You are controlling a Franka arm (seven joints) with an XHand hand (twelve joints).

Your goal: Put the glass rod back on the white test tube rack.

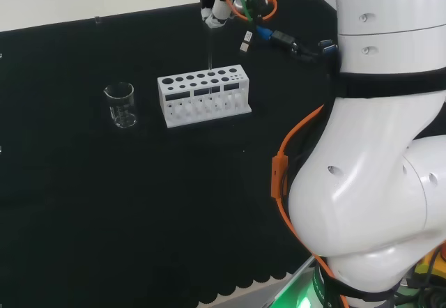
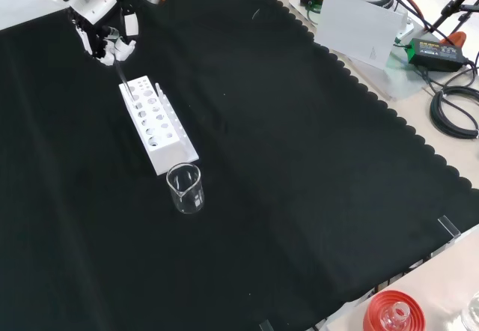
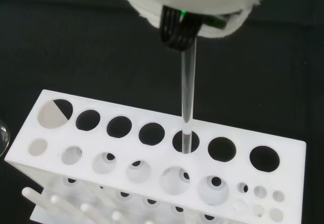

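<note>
Glass rod (image 3: pixel 188 89) in white rack (image 3: pixel 152 155) hole

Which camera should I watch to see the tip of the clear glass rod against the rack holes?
The wrist view: the clear glass rod hangs upright with its tip entering a back-row hole of the white test tube rack. In the head view the rod is a faint line below the hand; the front view shows a thin streak.

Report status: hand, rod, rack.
Hand shut on glass rod, above rack. Rod upright, tip at a back-row hole. Beaker beside rack, clear of path.
</note>
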